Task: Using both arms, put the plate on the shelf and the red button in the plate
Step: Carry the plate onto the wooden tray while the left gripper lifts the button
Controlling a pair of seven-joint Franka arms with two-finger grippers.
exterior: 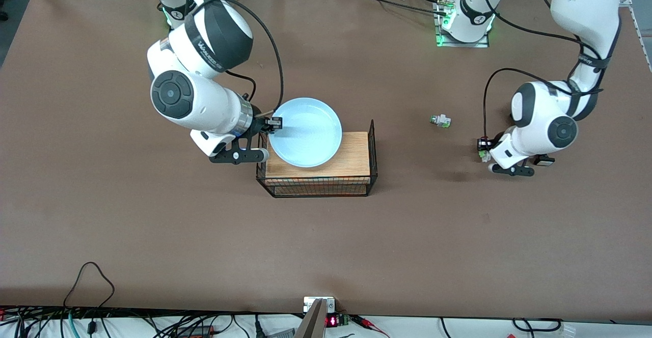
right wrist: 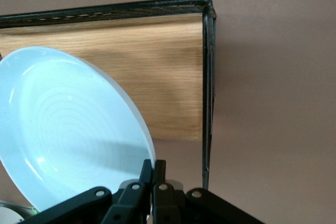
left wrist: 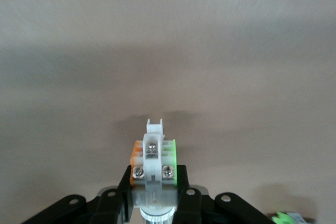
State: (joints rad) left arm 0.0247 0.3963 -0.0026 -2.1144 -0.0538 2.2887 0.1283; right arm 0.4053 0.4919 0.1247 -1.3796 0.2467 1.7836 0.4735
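The pale blue plate [exterior: 305, 132] is over the wooden rack top [exterior: 354, 160], overhanging its edge toward the right arm's end. My right gripper [exterior: 274, 123] is shut on the plate's rim. In the right wrist view the fingers [right wrist: 153, 169] pinch the rim of the plate [right wrist: 68, 129] just past the wood's edge. I cannot tell whether the plate touches the wood. My left gripper [exterior: 484, 150] hangs low over bare table at the left arm's end, shut on the red button [exterior: 482, 144]. The left wrist view shows the gripper [left wrist: 153, 182] holding its white body [left wrist: 152, 153]; the cap is hidden.
The rack is a black wire basket [exterior: 374, 144] with a raised wire side toward the left arm's end. A similar white piece with a green and silver tip [exterior: 439, 120] lies on the table between the rack and my left gripper; it also shows in the left wrist view [left wrist: 286, 217].
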